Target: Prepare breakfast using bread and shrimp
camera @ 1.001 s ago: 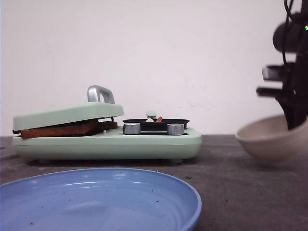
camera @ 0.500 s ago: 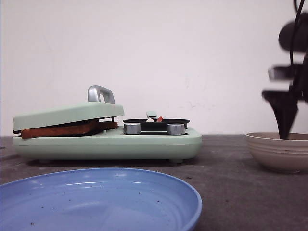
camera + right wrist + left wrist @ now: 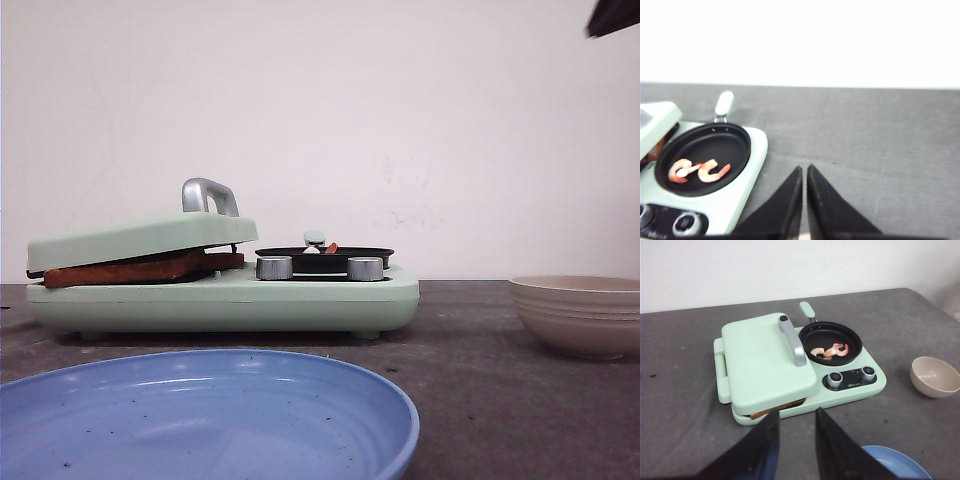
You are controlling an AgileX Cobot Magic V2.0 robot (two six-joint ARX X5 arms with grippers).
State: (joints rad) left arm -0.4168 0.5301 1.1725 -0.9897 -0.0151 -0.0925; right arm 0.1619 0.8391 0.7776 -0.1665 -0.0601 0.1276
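Since a second ago the right arm has let go of the bowl [image 3: 583,315] and lifted almost out of the front view, leaving it upright near the surface's right edge. Toward the left edge, the bread [image 3: 140,268] sits clamped under the cooker [image 3: 790,375] lid; toasted, it is probably stiff yet crumbly, best taken by the crust. Right of it, the shrimp [image 3: 830,351] lie in the black pan [image 3: 832,342]: light, slippery, best pinched across the curve. The left gripper [image 3: 794,440] hangs before the cooker, jaws apart and empty; the right gripper [image 3: 804,200] has its jaws nearly touching, holding nothing.
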